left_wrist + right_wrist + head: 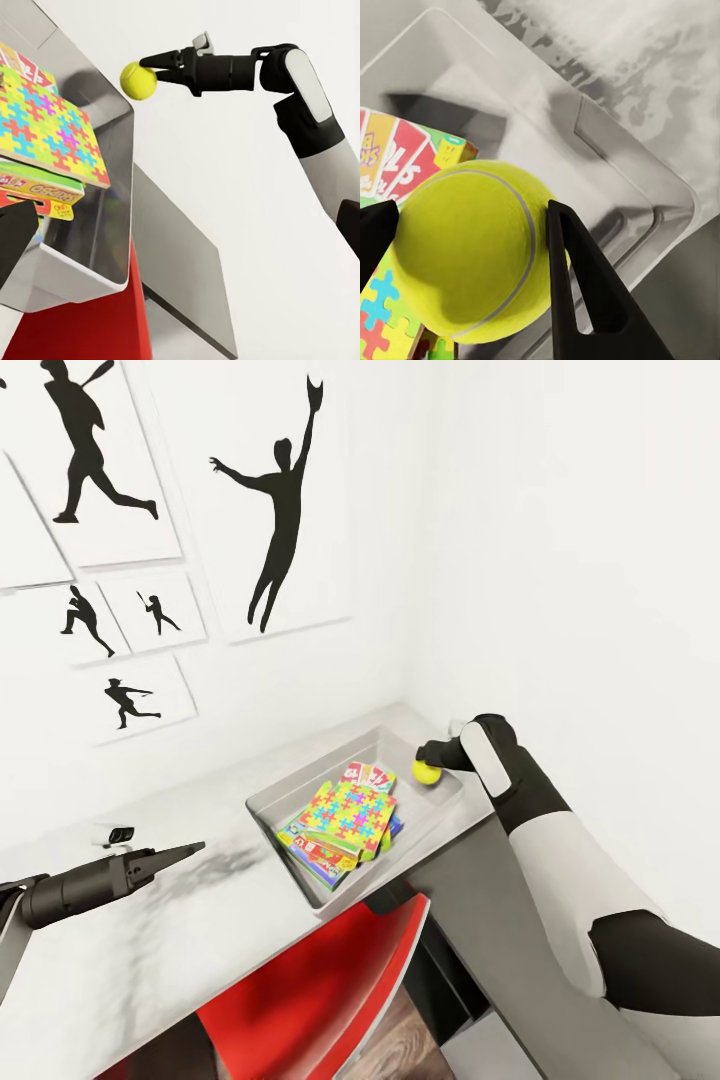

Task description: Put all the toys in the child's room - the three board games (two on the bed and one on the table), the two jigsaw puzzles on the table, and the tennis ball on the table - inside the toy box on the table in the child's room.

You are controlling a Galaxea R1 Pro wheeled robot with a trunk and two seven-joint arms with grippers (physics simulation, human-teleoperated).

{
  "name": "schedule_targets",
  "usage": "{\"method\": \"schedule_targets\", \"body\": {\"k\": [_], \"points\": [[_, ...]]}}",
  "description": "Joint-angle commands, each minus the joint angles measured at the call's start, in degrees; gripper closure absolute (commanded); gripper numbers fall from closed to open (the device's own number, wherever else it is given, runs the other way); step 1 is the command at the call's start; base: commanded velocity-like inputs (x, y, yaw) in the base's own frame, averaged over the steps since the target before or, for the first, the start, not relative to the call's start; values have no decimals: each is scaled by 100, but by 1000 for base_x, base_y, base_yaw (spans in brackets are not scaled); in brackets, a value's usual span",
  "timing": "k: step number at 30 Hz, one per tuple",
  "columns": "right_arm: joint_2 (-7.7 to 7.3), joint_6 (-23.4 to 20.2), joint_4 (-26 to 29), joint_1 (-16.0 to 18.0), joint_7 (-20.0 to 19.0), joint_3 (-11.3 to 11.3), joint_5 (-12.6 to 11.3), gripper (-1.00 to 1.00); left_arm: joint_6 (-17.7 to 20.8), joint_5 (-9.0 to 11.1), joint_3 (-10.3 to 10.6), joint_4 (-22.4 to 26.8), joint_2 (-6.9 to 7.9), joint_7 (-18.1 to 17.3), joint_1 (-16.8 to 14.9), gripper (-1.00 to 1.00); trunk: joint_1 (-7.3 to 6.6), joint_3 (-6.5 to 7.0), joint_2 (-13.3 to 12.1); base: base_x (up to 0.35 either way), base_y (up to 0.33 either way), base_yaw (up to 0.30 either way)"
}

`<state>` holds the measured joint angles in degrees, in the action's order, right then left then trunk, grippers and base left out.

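Note:
The grey toy box [272,822] sits on the table [150,950] against the far corner. Inside it a bright jigsaw puzzle [350,810] lies on top of stacked board games [322,856], with another red-carded game [365,773] behind. My right gripper [432,760] is shut on the yellow tennis ball [427,772], which hangs just above the box's far right corner. The left wrist view shows the ball [138,80] over the rim, pinched at the fingertips. My left gripper [198,847] hovers over the table left of the box, open and holding nothing.
A red chair [320,990] is tucked under the table's front edge below the box. A white wall with silhouette posters [285,510] closes in behind and a plain one to the right. The small white object [118,830] near my left gripper is its wrist camera.

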<state>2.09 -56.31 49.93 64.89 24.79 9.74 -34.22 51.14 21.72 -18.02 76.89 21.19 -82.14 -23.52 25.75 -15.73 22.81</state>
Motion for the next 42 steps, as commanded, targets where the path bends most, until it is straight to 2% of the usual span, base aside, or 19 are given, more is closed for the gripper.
{"method": "schedule_targets", "body": {"k": [1, 6, 7, 22, 29, 31, 34, 39, 41, 42], "points": [[-1, -10, 3, 6, 61, 10, -59, 100, 61, 7, 0, 1, 1, -14, -4, -100, 3, -11, 11, 0, 0, 0], [1, -12, -19, 6, 61, 10, -60, 100, 59, 7, 0, 1, -2, -13, -4, -100, 3, -11, 11, 0, 0, 0], [3, -12, -22, 6, 61, 10, -59, -100, 59, 7, 0, 1, -3, -13, -4, -100, 3, -11, 11, 0, 0, 0], [0, -16, -5, -6, 45, 10, -109, -100, 63, 7, -8, 1, 6, -21, -4, -100, 3, -11, 11, -6, 0, 0], [-2, -27, 54, -42, 34, 8, -128, -100, 62, 7, -9, 1, 16, -28, -4, -100, 3, 6, 11, -248, 0, 0], [-10, -34, 231, -67, 29, 1, -134, -100, 62, 7, -9, 1, 20, -29, -4, -100, 3, 23, 11, -306, 0, 0], [-19, -142, 855, -169, 20, -75, -147, -100, 63, 10, -9, 1, 18, -32, -4, -100, 3, 49, 11, -179, 0, 0], [-19, -369, 2055, -571, 14, -426, -212, -100, 63, 14, -9, 1, 24, -37, -4, -100, 3, 94, 11, -36, 0, 0], [-24, -369, 2435, -795, 11, -547, -408, -100, 63, 15, -9, 1, 25, -38, -4, -100, 3, 112, 11, -6, 0, 0], [-31, -369, 2621, -937, 11, -592, -582, -100, 63, 16, -9, 1, 25, -38, -4, -100, 3, 122, 11, -3, 0, 0]]}}
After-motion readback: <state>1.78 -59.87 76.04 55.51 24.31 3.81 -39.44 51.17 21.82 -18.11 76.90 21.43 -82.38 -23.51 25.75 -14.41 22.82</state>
